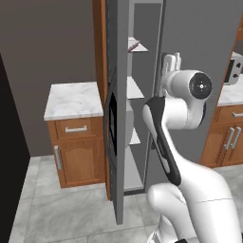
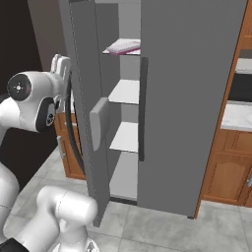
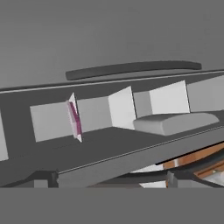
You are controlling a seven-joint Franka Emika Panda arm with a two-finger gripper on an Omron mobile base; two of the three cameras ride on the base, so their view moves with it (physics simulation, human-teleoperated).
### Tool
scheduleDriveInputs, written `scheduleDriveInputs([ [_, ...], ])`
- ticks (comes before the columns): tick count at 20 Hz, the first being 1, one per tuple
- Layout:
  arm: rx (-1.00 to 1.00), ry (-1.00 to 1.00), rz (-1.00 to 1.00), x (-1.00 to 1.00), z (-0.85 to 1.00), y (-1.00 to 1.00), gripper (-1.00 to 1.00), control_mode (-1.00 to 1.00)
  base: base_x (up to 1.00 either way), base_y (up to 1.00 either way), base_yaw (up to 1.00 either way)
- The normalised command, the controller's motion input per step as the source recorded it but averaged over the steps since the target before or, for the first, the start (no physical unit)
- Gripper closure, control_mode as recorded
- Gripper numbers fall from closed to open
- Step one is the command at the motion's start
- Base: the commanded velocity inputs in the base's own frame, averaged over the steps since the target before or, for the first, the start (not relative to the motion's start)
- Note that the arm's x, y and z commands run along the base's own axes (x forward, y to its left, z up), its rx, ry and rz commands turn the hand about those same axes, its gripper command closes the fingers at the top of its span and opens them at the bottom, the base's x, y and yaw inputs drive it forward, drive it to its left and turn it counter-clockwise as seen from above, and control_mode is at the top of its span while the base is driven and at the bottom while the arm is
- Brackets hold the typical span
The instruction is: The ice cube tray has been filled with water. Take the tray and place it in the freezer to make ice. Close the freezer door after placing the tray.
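Observation:
The freezer [image 1: 135,142] [image 2: 125,147] stands open, grey inside with white shelves. On an upper shelf lies the ice cube tray [image 1: 134,46] [image 2: 123,46], pale pinkish-white and flat; the rolled hand view shows it edge-on as a pink strip [image 3: 74,119]. The freezer door [image 1: 116,156] [image 2: 81,59] [image 3: 131,153] is swung wide, its black dispenser panel [image 1: 113,121] facing left. My gripper [image 1: 170,61] [image 2: 60,65] [image 3: 112,180] hangs in front of the refrigerator, back from the shelves, open and holding nothing.
The plain right door [image 2: 192,98] is shut, with a dark handle [image 2: 143,108] [image 3: 131,69]. A wooden cabinet with a marble top [image 1: 73,99] stands left of the open door. More wooden cabinets [image 1: 231,137] [image 2: 229,172] flank the right side. A door bin [image 2: 98,123] juts inward.

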Motion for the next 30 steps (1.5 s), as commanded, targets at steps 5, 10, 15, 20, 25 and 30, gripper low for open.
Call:
scheduleDriveInputs([
  [5,-0.03,0.07,0.0,-0.11,-0.21,0.43,-1.0,-1.0,0.0,0.0,0.0],
  [10,-0.11,0.03,0.0,-0.02,-0.2,0.54,-1.0,-1.0,0.0,0.0,0.0],
  [15,-0.17,0.0,0.03,0.0,-0.13,0.48,-1.0,-1.0,0.0,0.0,0.0],
  [20,-0.24,0.0,0.09,0.0,-0.27,0.29,-1.0,-1.0,0.0,0.0,0.0],
  [25,-0.29,0.03,0.12,0.0,-0.36,0.04,-1.0,-1.0,0.0,0.0,0.0],
  [30,-0.34,0.13,0.12,0.02,-0.38,0.0,-1.0,-1.0,0.0,0.0,0.0],
])
